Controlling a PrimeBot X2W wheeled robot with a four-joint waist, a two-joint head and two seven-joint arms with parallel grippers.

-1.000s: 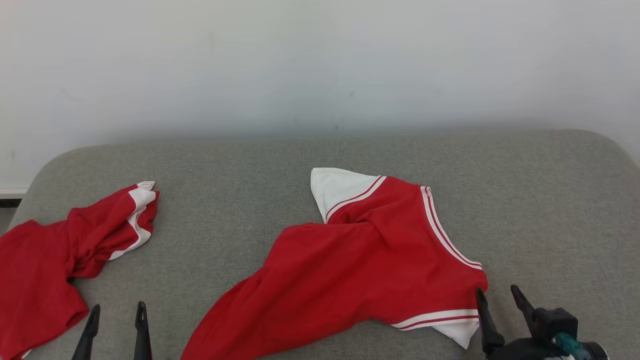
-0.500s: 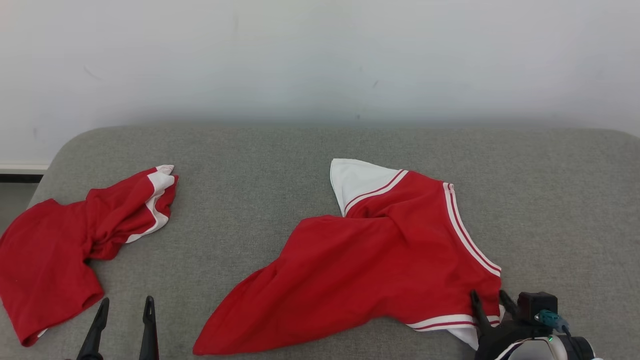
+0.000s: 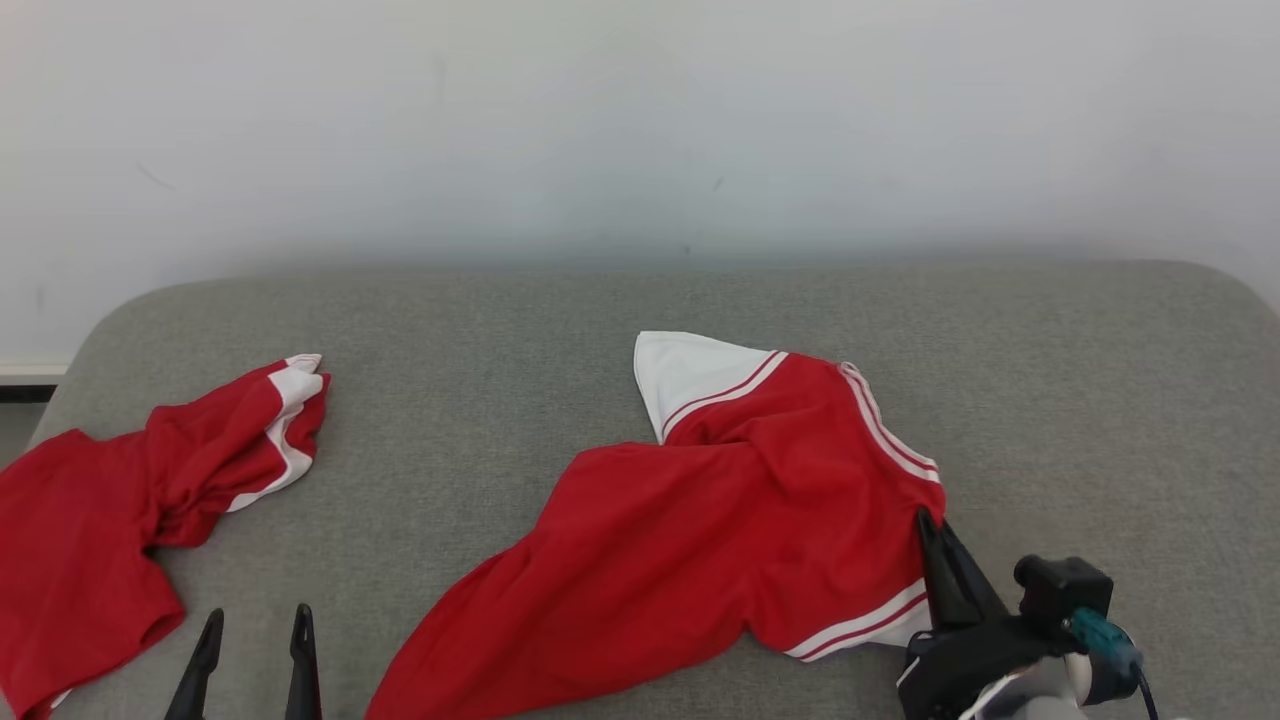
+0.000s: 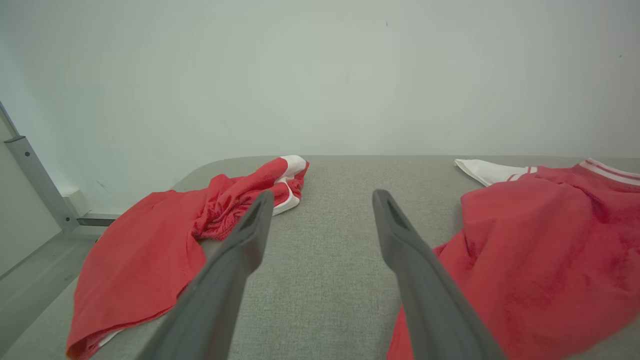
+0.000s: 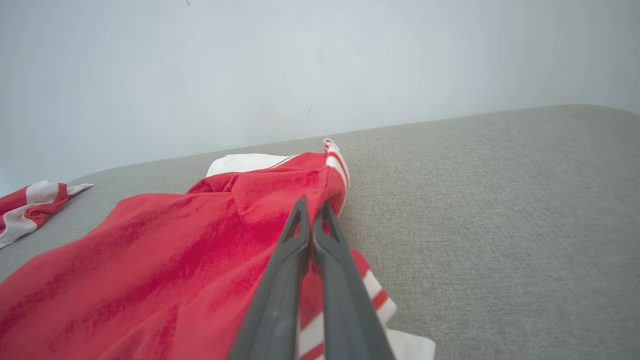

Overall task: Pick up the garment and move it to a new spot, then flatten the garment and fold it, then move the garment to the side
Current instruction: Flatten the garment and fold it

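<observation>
Two red pieces with white striped trim lie well apart on the grey padded counter [image 3: 1100, 400]. The target garment [image 3: 720, 530] sits mid-counter, crumpled and twisted, with a white panel at the far end and a long red tail running toward the near-left edge. The right end effector [image 3: 928, 522] is at the garment's right side by the striped band, fingers pressed together with a pinch of red fabric between them. The right wrist view shows cloth bunched into a small peak at the tips, so the grip looks made, but how much cloth is caught cannot be told. The left end effector [image 3: 258, 615] hangs low at the near edge between the two pieces, fingers spread wide, holding nothing and touching nothing. The second red garment [image 3: 120, 520] lies heaped at the counter's left end, untouched. Progress, as a judgement: this is the very start of stage one. The grasp is in place, the lift is hardly begun if at all, and nearly all of the garment rests on the counter. Everything else is left: carry to a new spot, spread flat, fold, shift to the side. Nothing is flattened yet; the twist and folds are plain. A one-edge pinch will likely let the rest drag, and the left end effector is free to take another corner.
</observation>
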